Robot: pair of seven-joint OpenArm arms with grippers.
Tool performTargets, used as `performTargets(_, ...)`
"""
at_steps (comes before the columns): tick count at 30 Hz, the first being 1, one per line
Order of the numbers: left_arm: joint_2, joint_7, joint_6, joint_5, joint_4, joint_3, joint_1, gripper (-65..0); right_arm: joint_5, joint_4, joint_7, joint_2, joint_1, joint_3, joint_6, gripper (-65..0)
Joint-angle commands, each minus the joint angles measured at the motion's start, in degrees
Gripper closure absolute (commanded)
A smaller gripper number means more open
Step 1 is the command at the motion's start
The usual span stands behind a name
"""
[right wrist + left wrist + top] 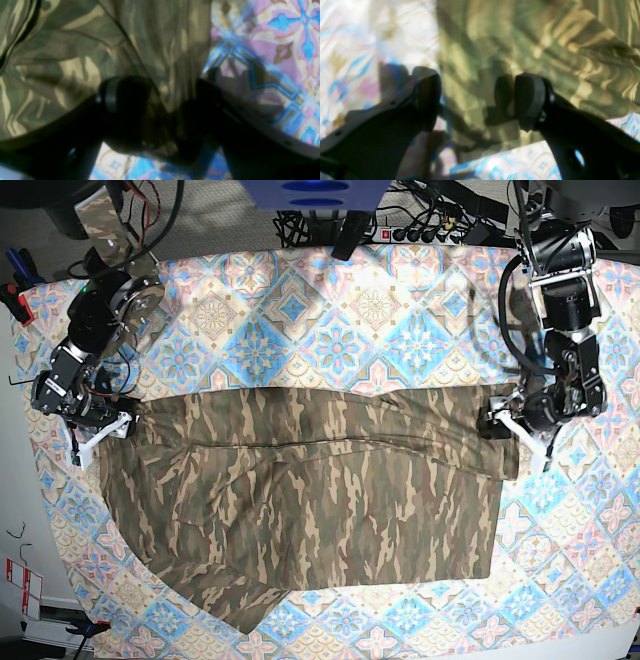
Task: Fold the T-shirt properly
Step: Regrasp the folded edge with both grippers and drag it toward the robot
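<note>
My left fingers (528, 100) were spread wide, and so were my right fingers (125, 95), and honestly neither pair had a real hold on anything as far as I could judge. The T-shirt (310, 500) lay flat on the desk (330, 290), stretched long ways from one arm to the other, with its top fold edge running straight between my two hands. So each hand sat at one end of that edge: right one at its corner (125, 420), left one at the other corner (500, 415). Neither arm was nearer than the other, both were right on the cloth.

From the left wrist view the fabric ran up between and beyond the fingers, the hem edge passing under them. On the right wrist view a ridge of camo cloth (172, 75) stood in the gap, though it was too blurry and dark to say if it touched either side. My guess was the next pinch needed both ends together.
</note>
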Motion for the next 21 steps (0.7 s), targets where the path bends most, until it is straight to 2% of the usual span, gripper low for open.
performTargets(1,0.1,1.3,-1.8,-0.6,0.2,2.1,-0.4,-44.8,-2.0,-2.5,-9.9,-3.0,-2.0,-0.3,2.7,-39.2)
performTargets(5,2.3,1.3,-4.5,-0.5,0.2,4.2,1.7,-44.7,-2.0,-2.4,-11.1,-3.0,-2.0,-0.3,2.7,-39.2)
performTargets(9,2.4,1.3,-5.2,-0.5,0.0,4.5,3.6,-42.0,-2.0,-2.4,-11.3,-3.0,-2.0,-0.4,2.7,-37.8)
performTargets(11,2.3,1.3,-5.2,-0.4,0.3,4.4,4.7,-35.4,-2.0,-2.4,-11.3,-3.0,-1.9,-0.4,2.7,-32.5)
performTargets(16,2.0,1.3,-5.2,0.1,0.1,4.6,5.0,-14.0,-2.0,-2.4,-11.3,-3.0,-1.6,-1.0,2.7,-13.0)
performTargets(18,2.0,1.3,-5.2,0.1,0.1,4.6,5.0,-11.5,-2.0,-2.4,-11.3,-3.0,-1.6,-2.8,2.7,-5.9)
performTargets(21,2.0,1.3,-5.2,0.1,0.3,4.6,5.7,-11.0,-2.0,-2.4,-11.3,-3.0,-1.8,-5.0,2.7,-0.7)
